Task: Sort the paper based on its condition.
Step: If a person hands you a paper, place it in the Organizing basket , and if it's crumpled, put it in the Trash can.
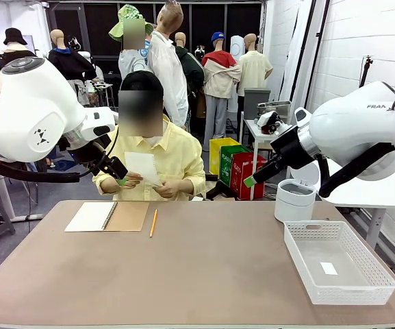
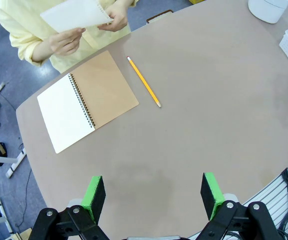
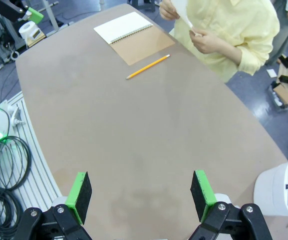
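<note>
A person across the table holds one white sheet of paper point(image 1: 144, 168) in both hands, above the far edge. The same paper point(image 2: 74, 14) appears at the top of the left wrist view, and an edge of the paper point(image 3: 183, 11) at the top of the right wrist view. My left gripper point(image 1: 117, 171) hangs high at the left, close to the person's hands. Its jaws point(image 2: 152, 196) stand open over bare tabletop. High at the right, my right gripper point(image 1: 257, 175) is also open point(image 3: 141, 196) with nothing between its pads.
A spiral notebook point(image 1: 108, 216) lies open at the far left with a yellow pencil point(image 1: 153, 223) beside it. A white mesh basket point(image 1: 337, 260) holding a small white scrap sits at the right edge. A white bin point(image 1: 295, 200) stands behind it.
</note>
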`<act>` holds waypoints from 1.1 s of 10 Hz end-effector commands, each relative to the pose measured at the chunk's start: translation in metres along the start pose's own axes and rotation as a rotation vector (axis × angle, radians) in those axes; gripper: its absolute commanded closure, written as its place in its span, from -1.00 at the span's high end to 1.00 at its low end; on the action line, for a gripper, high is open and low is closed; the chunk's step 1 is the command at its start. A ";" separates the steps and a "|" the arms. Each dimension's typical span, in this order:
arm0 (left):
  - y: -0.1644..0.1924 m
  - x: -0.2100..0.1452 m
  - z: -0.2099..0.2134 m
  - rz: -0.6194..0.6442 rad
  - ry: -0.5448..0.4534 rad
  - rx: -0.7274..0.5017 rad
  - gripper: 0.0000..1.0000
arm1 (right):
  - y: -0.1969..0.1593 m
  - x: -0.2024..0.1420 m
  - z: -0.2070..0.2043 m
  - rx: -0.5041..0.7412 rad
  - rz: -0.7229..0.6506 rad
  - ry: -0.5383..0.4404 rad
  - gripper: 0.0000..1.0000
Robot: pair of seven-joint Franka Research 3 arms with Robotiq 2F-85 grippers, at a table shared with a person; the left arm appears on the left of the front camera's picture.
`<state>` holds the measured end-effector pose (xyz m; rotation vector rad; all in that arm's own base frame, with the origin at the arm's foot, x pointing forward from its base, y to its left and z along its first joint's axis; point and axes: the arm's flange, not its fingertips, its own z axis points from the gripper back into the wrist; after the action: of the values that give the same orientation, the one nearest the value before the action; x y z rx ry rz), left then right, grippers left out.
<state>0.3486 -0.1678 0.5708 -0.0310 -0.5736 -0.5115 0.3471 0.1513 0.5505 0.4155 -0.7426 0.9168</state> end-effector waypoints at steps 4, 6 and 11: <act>0.000 0.000 0.001 -0.008 -0.002 0.001 1.00 | -0.033 0.010 -0.009 0.065 -0.392 0.049 1.00; 0.000 0.000 0.001 -0.008 -0.002 0.001 1.00 | -0.051 0.005 -0.020 0.110 -0.576 0.067 1.00; 0.000 0.000 0.001 -0.008 -0.002 0.001 1.00 | -0.065 -0.017 -0.034 0.156 -0.683 0.090 1.00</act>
<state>0.3486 -0.1680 0.5711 -0.0311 -0.5740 -0.5119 0.4097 0.1268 0.5093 0.6853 -0.3919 0.3246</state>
